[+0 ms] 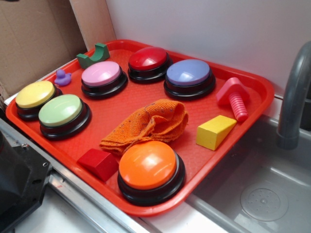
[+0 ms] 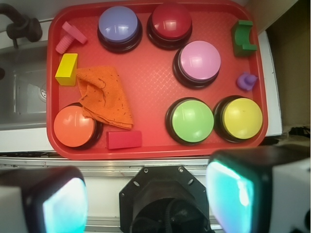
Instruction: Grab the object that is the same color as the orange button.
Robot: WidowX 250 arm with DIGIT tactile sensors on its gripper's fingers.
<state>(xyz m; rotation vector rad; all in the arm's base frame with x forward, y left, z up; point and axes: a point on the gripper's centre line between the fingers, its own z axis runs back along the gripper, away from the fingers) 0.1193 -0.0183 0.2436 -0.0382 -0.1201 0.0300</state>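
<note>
On red plastic tray (image 1: pixel 252 104) | crumpled orange coarse-mesh cloth (image 1: pixel 150 124) touching glossy orange dome button (image 1: pixel 149 167) | end effector (image 2: pixel 146 194) fingers apart, empty

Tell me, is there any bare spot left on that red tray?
Yes: the middle of the tray, bordered by the orange cloth, pink button and green button. It is crowded where the cloth overlaps the orange button, with the red block and yellow wedge close by.

You've got the cloth (image 1: pixel 150 124) on the tray (image 1: pixel 257 99), touching the nearest button (image 1: pixel 149 167), wedge block (image 1: pixel 215 131) just right of it.
</note>
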